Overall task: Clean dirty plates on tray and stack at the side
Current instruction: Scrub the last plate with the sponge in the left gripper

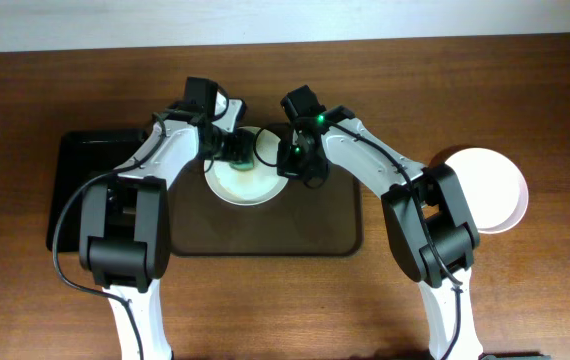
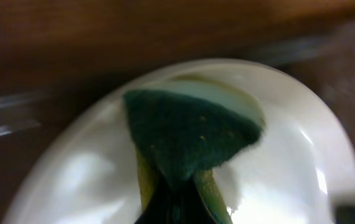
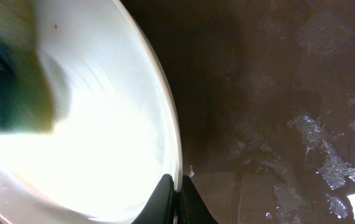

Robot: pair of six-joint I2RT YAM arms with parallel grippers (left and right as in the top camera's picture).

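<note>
A white plate [image 1: 248,183] sits at the back middle of the dark brown tray [image 1: 265,225]. My left gripper [image 1: 237,150] is shut on a green sponge [image 2: 190,134] and presses it onto the plate [image 2: 289,168]. My right gripper [image 1: 290,165] is shut on the plate's right rim; in the right wrist view its fingers [image 3: 176,193] pinch the rim of the plate [image 3: 103,143], over the wet tray [image 3: 277,124]. The sponge is a blur at the left of that view [image 3: 9,106]. A white bowl [image 1: 485,190] lies on the table to the right of the tray. No second plate is in view.
A smaller glossy black tray [image 1: 75,190] lies against the brown tray's left side. The wooden table [image 1: 525,300] runs all round. A pale wall edge [image 1: 65,25] borders the far side.
</note>
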